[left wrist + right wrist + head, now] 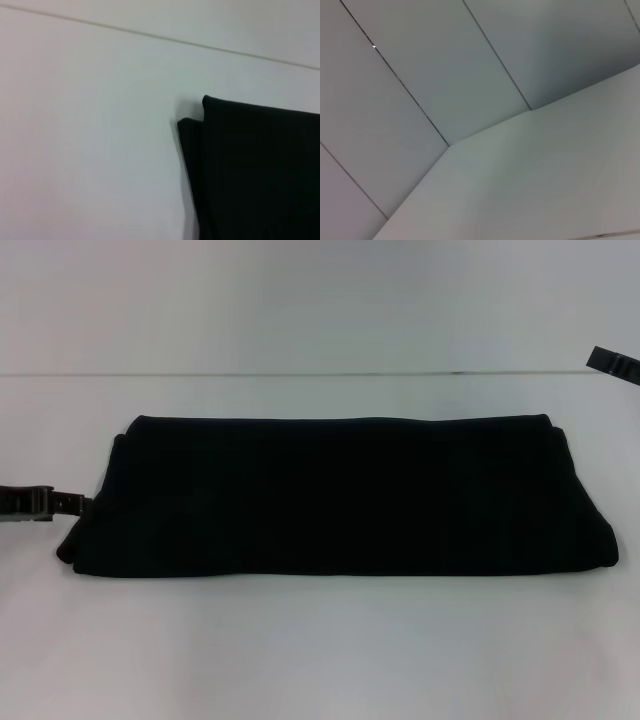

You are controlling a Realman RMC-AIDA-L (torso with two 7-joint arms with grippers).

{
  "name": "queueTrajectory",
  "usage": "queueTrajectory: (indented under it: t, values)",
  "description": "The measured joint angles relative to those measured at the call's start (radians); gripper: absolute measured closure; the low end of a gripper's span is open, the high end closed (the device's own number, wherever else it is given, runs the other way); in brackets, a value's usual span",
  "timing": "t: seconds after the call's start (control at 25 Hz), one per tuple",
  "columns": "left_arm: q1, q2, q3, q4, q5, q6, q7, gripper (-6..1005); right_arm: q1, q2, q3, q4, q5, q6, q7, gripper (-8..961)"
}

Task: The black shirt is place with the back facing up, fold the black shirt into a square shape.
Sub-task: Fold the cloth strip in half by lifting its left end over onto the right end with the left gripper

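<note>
The black shirt (340, 495) lies folded into a long flat band across the middle of the white table, in the head view. My left gripper (72, 504) sits low at the band's left end, its tip right at the fabric edge. The left wrist view shows that end of the black shirt (255, 170) as two stacked layers, the lower one sticking out a little. My right gripper (612, 362) is far off at the upper right, away from the cloth, with only a small part of it showing. The right wrist view holds no shirt.
The white table (320, 650) extends well in front of and behind the shirt. Its back edge (300, 373) meets a pale wall. In the right wrist view there are only wall panels (420, 60) and a bare stretch of table (545, 180).
</note>
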Motion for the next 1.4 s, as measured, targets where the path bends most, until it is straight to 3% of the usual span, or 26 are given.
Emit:
queueTrajectory:
  t: [0.92, 1.4]
  values:
    - [0.005, -0.016, 0.017, -0.029, 0.014, 0.002, -0.037, 367, -0.002, -0.004, -0.001, 0.000, -0.001, -0.007, 0.000, 219]
    - [0.004, -0.012, 0.016, -0.011, 0.028, -0.008, -0.034, 367, -0.008, -0.004, -0.001, 0.000, 0.000, -0.010, 0.005, 219]
